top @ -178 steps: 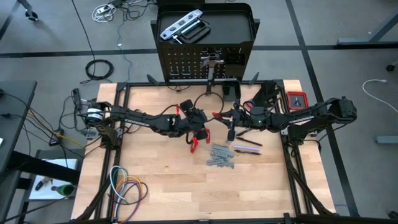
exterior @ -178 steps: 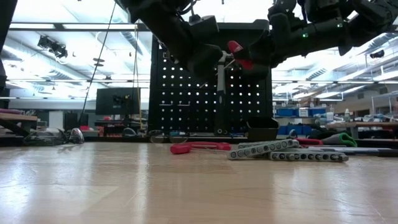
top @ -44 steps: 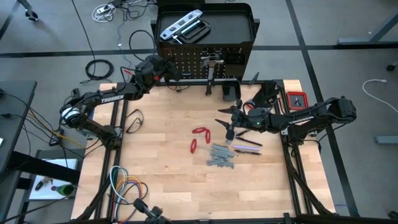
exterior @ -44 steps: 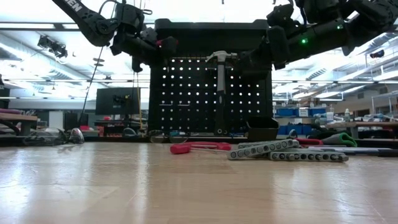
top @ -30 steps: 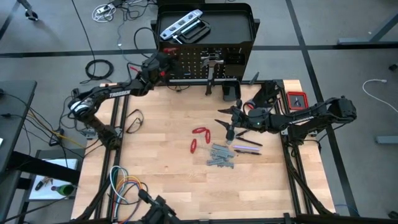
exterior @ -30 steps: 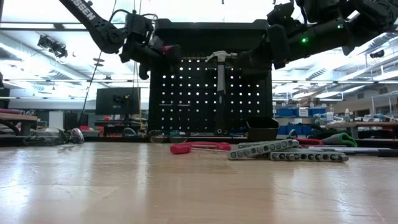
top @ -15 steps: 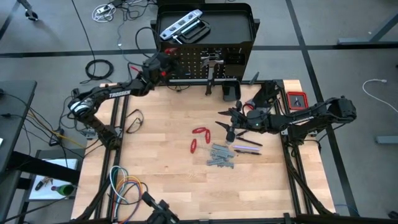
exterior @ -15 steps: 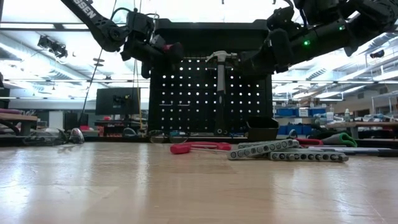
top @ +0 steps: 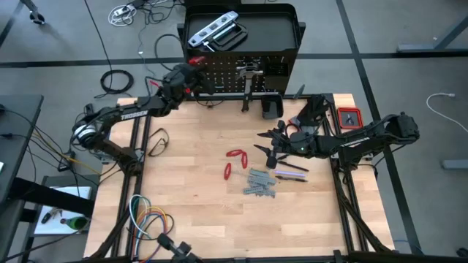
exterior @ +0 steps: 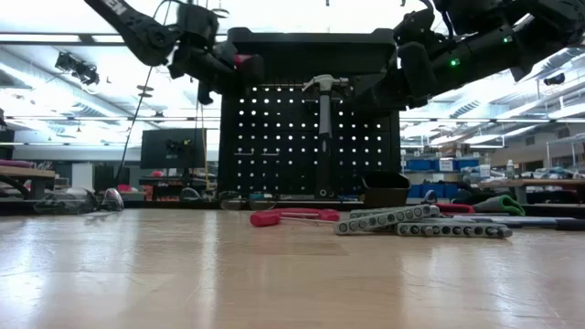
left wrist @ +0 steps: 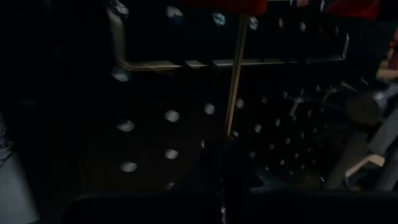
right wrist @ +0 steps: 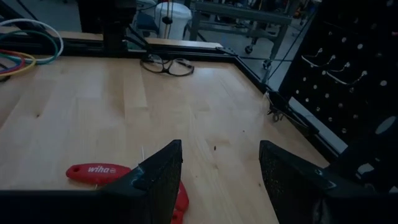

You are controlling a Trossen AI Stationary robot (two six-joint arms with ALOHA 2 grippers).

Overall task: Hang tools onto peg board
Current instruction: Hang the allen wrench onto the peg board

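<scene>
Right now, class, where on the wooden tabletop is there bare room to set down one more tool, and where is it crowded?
Bare room: the light wooden tabletop's left half, bordered by the looped coloured cables at the near corner, and the near strip below the grey perforated beams. Crowded: centre-right, where red-handled hex keys, beams and the open right gripper cluster. The shut left gripper is at the black perforated peg board.

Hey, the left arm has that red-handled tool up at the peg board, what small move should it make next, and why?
Probably ease the left gripper slightly closer to the peg board to seat the red-handled tool on a hook. It is shut on the tool's thin shaft at the board's upper left, apparently not hooked yet. The right gripper waits open over the table.
</scene>
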